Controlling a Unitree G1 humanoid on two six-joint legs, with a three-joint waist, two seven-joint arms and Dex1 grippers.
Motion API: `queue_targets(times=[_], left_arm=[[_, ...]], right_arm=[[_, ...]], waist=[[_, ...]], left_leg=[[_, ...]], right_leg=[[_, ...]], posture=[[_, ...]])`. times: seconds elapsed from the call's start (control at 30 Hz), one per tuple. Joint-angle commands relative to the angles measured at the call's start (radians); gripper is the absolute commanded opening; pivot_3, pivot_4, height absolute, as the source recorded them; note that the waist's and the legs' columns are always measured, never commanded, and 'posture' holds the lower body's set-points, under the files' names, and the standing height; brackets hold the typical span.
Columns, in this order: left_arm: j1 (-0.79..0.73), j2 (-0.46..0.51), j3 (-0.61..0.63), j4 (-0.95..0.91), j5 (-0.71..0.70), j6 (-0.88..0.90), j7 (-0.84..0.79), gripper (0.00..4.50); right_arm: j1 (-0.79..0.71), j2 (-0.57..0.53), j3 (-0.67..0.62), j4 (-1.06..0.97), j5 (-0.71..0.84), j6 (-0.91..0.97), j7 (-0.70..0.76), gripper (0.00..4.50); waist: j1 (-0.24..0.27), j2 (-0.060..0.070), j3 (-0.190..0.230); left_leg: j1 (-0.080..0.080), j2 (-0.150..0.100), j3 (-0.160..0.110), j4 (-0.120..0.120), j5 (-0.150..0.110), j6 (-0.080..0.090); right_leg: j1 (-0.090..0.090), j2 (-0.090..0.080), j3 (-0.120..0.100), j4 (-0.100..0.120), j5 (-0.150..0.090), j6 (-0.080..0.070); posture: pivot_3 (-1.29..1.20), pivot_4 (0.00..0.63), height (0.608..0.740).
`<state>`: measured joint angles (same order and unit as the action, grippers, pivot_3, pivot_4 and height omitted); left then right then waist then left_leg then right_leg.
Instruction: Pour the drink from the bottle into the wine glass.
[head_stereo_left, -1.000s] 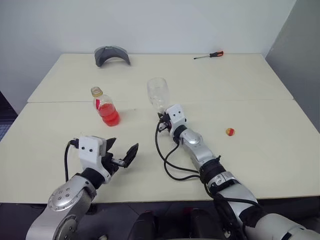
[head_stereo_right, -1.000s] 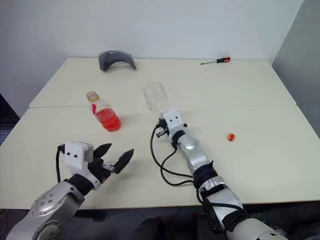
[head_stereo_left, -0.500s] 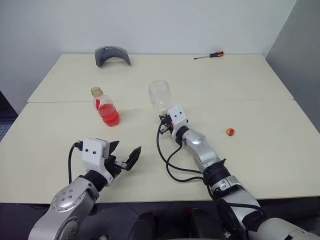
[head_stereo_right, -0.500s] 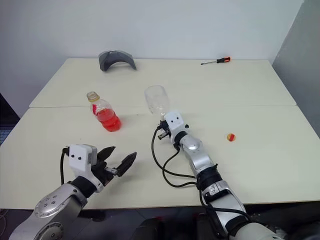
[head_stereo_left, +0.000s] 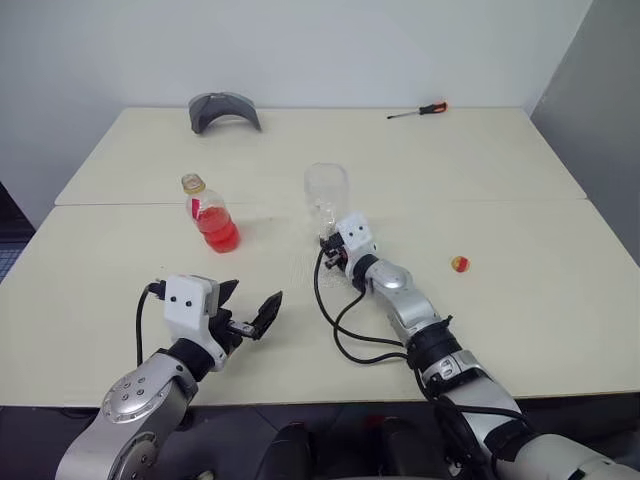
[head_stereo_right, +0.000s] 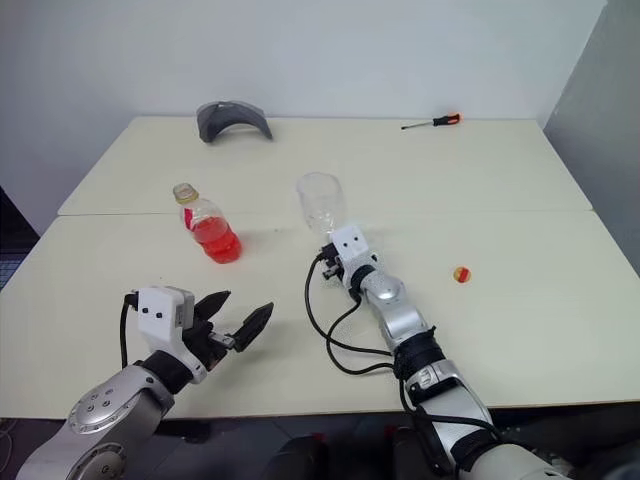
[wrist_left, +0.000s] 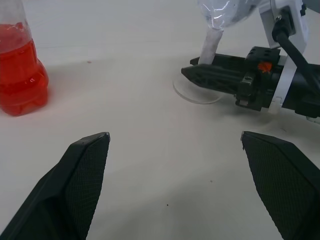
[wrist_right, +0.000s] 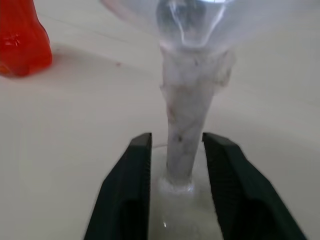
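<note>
We see our right gripper (wrist_right: 172, 165) with jaws slightly parted around the wine glass (head_stereo_left: 325, 190) stem; left gripper (head_stereo_left: 250, 312) wide open; the bottle (head_stereo_left: 212, 216) label unreadable.

arms: silver-grey metal links, black joints | wrists: white boxy housings with small dark screws | cables: black loops | fingers (wrist_left: 85, 165): black, textured pads
</note>
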<state>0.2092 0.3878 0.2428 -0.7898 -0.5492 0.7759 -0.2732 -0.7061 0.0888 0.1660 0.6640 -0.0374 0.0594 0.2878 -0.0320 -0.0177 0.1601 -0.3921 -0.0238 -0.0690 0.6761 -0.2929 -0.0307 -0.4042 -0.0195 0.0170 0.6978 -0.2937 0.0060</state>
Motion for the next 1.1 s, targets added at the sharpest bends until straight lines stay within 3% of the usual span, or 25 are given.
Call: queue_targets(times=[0.03, 0.13, 0.2, 0.43, 0.63, 0.77, 0.9, 1.1], left_arm=[[-0.001, 0.006, -0.005, -0.044, -0.011, -0.019, -0.001, 4.5], [-0.022, -0.003, -0.027, -0.026, -0.005, -0.026, 0.001, 4.5], [-0.031, -0.007, -0.04, -0.02, -0.004, -0.03, 0.0, 4.5], [-0.045, -0.008, -0.043, 0.024, -0.003, -0.042, -0.004, 4.5], [-0.102, -0.039, 0.014, 0.136, 0.047, -0.054, 0.081, 4.5], [-0.19, -0.051, 0.016, 0.283, 0.154, -0.157, 0.133, 4.5], [-0.323, -0.056, 0.038, 0.419, 0.201, -0.236, 0.166, 4.5], [-0.44, -0.032, 0.073, 0.552, 0.224, -0.294, 0.16, 4.5]], right_arm=[[0.0, 0.004, -0.01, -0.039, 0.02, -0.016, 0.024, 2.87], [0.067, -0.01, -0.013, -0.167, 0.054, 0.015, 0.069, 3.99], [0.105, -0.018, -0.014, -0.246, 0.064, 0.041, 0.079, 4.46], [0.265, -0.097, -0.01, -0.656, 0.208, 0.267, 0.201, 4.46], [0.409, -0.312, -0.055, -1.014, 0.312, 0.444, 0.289, 4.46], [0.534, -0.463, -0.115, -1.269, 0.476, 0.581, 0.365, 4.46], [0.575, -0.515, -0.14, -1.376, 0.616, 0.654, 0.39, 4.46], [0.514, -0.514, -0.15, -1.37, 0.696, 0.689, 0.358, 4.46]], waist=[[0.0, 0.0, 0.0], [0.002, 0.0, 0.0], [0.003, 0.0, 0.0], [0.003, 0.0, 0.0], [0.007, 0.0, 0.0], [0.008, 0.0, 0.0], [0.007, -0.001, 0.001], [0.005, -0.001, 0.001]], left_leg=[[0.0, 0.0, 0.0, 0.0, 0.0, 0.0], [0.0, 0.0, -0.001, 0.0, 0.0, 0.0], [-0.001, 0.0, -0.001, 0.0, 0.0, 0.0], [-0.001, 0.0, -0.001, -0.001, 0.0, 0.001], [-0.001, 0.0, -0.002, 0.0, -0.001, 0.001], [-0.001, 0.0, -0.004, -0.001, -0.001, 0.001], [-0.001, 0.0, -0.004, -0.001, -0.001, 0.001], [-0.001, 0.0, -0.004, -0.001, 0.0, 0.001]], right_leg=[[0.0, 0.0, 0.0, 0.0, 0.0, 0.0], [0.0, 0.0, 0.0, 0.0, 0.0, 0.0], [0.0, 0.0, 0.0, 0.0, 0.0, 0.0], [0.0, 0.0, -0.001, 0.0, 0.0, 0.0], [0.001, 0.0, -0.002, -0.001, 0.0, 0.0], [0.001, 0.0, -0.003, -0.001, -0.001, 0.0], [0.001, 0.0, -0.004, -0.001, -0.001, 0.0], [0.001, 0.001, -0.003, -0.001, 0.0, 0.0]], posture=[[0.0, 0.15, 0.74], [0.0, 0.15, 0.74], [0.0, 0.15, 0.74], [0.0, 0.15, 0.74], [0.0, 0.15, 0.74], [0.0, 0.15, 0.74], [0.0, 0.15, 0.74], [0.0, 0.15, 0.74]])
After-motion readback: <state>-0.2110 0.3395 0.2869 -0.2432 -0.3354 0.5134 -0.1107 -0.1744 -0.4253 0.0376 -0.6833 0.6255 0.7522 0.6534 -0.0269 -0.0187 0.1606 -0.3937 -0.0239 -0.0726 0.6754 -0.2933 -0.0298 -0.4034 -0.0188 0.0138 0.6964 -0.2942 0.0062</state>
